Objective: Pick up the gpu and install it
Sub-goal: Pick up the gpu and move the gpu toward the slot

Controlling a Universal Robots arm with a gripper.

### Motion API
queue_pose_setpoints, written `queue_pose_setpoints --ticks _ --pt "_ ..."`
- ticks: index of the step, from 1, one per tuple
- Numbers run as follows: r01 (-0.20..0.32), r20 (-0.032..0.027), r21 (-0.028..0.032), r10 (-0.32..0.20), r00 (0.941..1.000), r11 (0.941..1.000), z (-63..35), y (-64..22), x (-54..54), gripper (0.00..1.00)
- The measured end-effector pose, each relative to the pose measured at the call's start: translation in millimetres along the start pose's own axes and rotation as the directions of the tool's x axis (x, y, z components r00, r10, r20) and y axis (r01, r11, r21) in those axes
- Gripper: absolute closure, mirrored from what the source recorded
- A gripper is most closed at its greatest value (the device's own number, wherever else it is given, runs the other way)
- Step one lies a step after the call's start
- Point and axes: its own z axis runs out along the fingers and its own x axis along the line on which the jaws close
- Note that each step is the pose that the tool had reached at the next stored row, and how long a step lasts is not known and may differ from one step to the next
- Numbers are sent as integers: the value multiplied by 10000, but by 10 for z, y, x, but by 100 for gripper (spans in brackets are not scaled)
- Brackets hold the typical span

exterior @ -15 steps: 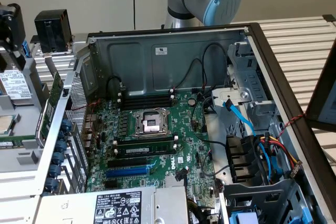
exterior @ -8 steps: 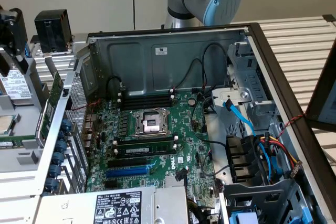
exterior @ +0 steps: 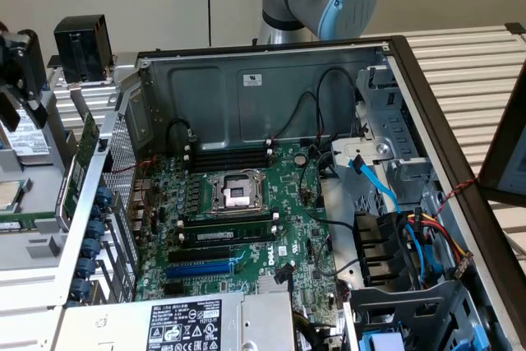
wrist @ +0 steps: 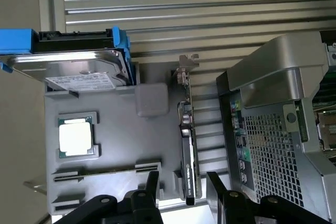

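The gpu [wrist: 188, 161] stands on its edge in a grey parts tray [wrist: 105, 192]. It is a thin green card with a dark cooler and a silver end bracket [wrist: 185, 66]. My gripper [wrist: 182, 184] hangs over the card's cooler end. Its two black fingers [wrist: 152, 182] are open, one on each side of the card and apart from it. In the exterior view the gpu [exterior: 85, 144] is a green sliver just outside the computer case's left wall, and the gripper [exterior: 15, 80] is above it at the far left.
The tray also holds a CPU [wrist: 77, 135], a hard drive [wrist: 86, 72] in a blue caddy and a memory stick [wrist: 105, 169]. The open case [exterior: 271, 88] holds the motherboard [exterior: 246, 211], its blue slot [exterior: 197, 269], cables and drive cages. The case's perforated wall [wrist: 268, 145] is close beside the card.
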Motion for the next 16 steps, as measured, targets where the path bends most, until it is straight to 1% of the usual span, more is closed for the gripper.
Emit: queue_pose_setpoints --ticks 2,4,7,11,12,14,16 --pt "-84 19 6 84 10000 10000 34 -6 4 51" --pt "-181 30 -17 181 9998 9998 65 -13 8 51" --pt "-309 36 -88 309 9995 9995 109 -23 10 51" --pt "-357 28 -186 358 9994 9992 167 -33 18 51" --pt "-361 24 -213 361 9993 9991 182 -35 19 51" --pt "-358 10 -290 358 9994 9989 201 -48 19 51" --pt "-313 13 -332 313 9995 9990 213 -52 20 51"
